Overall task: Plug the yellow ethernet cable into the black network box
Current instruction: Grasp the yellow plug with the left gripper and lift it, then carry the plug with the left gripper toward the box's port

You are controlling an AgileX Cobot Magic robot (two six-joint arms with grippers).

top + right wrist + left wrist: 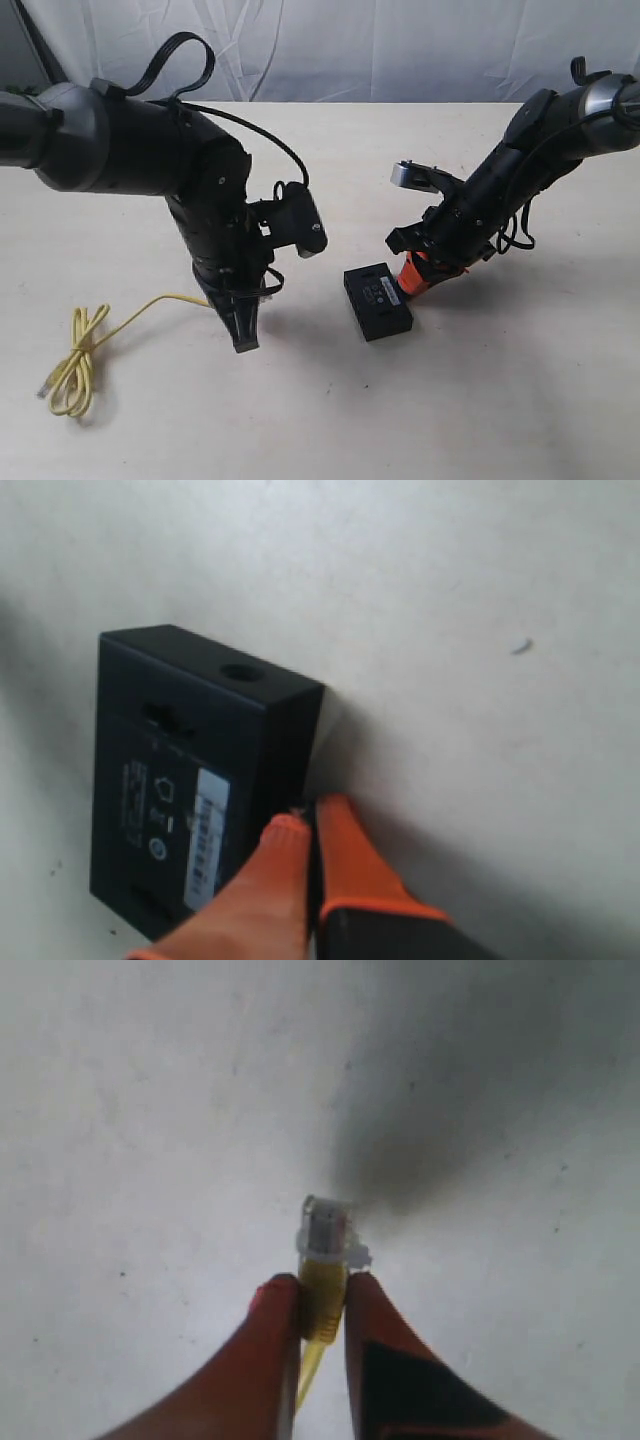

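In the left hand point(322, 1298) sits the yellow ethernet cable point(323, 1282), clamped; the right hand point(306, 825), pressed together, touches the black network box point(135, 735).

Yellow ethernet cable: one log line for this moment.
left gripper: shut on yellow ethernet cable plug | right gripper: shut, at black network box | cable: unplugged
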